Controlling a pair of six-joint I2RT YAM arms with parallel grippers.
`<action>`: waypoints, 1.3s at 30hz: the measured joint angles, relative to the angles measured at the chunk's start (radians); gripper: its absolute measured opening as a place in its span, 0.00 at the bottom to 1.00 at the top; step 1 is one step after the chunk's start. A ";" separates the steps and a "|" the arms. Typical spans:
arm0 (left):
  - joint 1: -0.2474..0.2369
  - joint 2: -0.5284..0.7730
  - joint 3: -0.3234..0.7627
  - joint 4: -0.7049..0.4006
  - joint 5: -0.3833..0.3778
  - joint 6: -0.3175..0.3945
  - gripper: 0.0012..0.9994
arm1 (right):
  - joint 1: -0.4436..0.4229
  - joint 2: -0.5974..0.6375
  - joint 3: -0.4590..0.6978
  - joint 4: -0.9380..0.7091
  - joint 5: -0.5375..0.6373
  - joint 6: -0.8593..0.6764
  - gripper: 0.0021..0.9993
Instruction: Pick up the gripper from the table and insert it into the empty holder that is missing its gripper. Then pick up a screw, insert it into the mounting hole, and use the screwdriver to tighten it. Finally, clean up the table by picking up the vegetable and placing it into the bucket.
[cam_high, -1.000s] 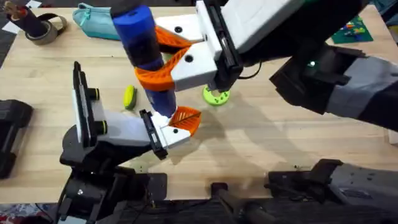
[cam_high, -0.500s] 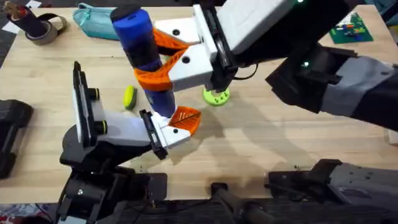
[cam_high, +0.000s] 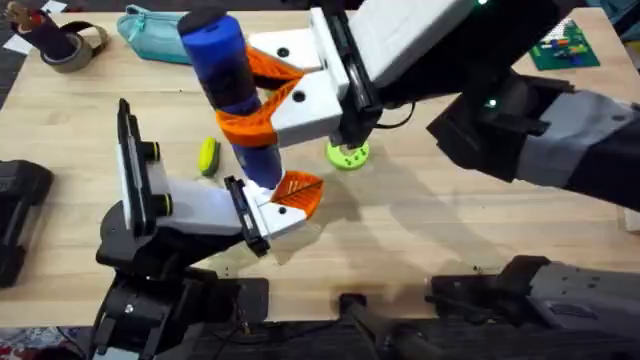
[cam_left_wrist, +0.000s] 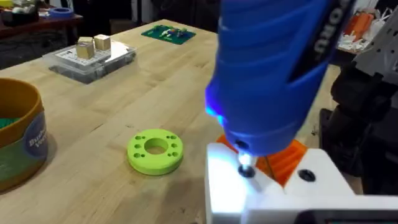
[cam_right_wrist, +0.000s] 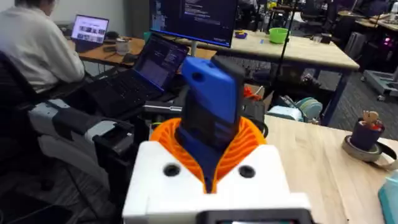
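Orange pads of the right claw (cam_high: 262, 100) pinch the blue screwdriver (cam_high: 228, 75) around its body, holding it nearly upright in the upper middle of the overhead frame; the right wrist view shows the same grip from behind, the tool's blue top rising between the 2 ribbed pads. Its thin metal tip (cam_left_wrist: 245, 168) comes down on the white holder (cam_high: 280, 215) of the left arm, at what looks like the mounting hole, with a blue glow on the tool's lower end in the left wrist view. I cannot tell whether the left claw itself is spread or pressed together.

Just beside the tip, the orange gripper (cam_high: 300, 192) already sits in the holder, near the middle of the overhead frame, so the insertion step looks done. I cannot make out the screw itself under the tip, but the tool's position suggests it is placed and tightening is the step in hand.

Farther out, the yellow-and-green vegetable (cam_high: 207, 155) lies on the desk (cam_high: 420, 230) left of the screwdriver, untouched. The green disc (cam_high: 347, 154) rests to the right of the tool. The tan bucket (cam_left_wrist: 18, 140) stands at the left edge of the left wrist view, near that disc. A teal pouch (cam_high: 150, 30) lies at the upper left of the overhead frame.

What is left, as I judge it: finishing the screw, putting the tool down, then carrying the vegetable to the bucket.
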 joint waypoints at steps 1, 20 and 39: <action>0.000 0.000 0.000 0.000 0.000 0.000 0.01 | 0.000 0.000 0.000 0.000 0.000 0.000 0.03; 0.000 0.000 0.000 0.000 0.000 0.000 0.01 | 0.000 0.002 -0.005 0.082 0.001 0.030 0.03; 0.000 0.000 0.000 0.000 0.000 0.000 0.01 | -0.155 0.000 0.573 -0.888 -0.027 -0.203 0.03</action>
